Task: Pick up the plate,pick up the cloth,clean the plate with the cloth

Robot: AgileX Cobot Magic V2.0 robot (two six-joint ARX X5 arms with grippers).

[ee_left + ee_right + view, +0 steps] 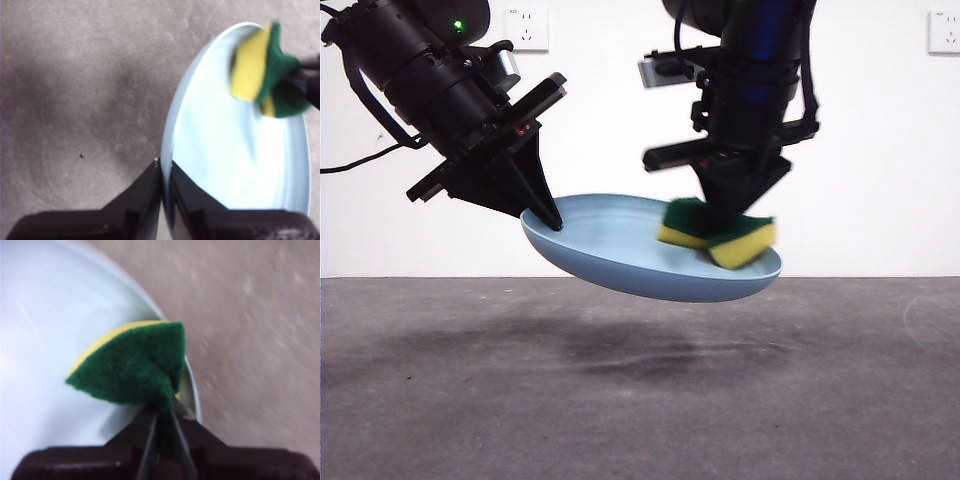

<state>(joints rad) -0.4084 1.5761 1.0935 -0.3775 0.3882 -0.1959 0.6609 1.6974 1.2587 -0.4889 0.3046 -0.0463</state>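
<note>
The light-blue plate point(620, 250) hangs in the air above the table, tilted. My left gripper point(548, 215) is shut on its rim at the plate's left side; the left wrist view shows the jaws pinching the rim of the plate point(225, 165). My right gripper point(725, 220) comes from above and is shut on the cloth point(715, 232), a yellow sponge with a green top, squeezed and bent. The sponge rests on the plate's inner surface near its right edge. It shows in the left wrist view point(262, 75) and in the right wrist view point(135, 367), over the plate point(50, 340).
The grey table top point(640, 390) lies under the plate, with the plate's shadow on it. A white wall with sockets point(527, 30) stands behind.
</note>
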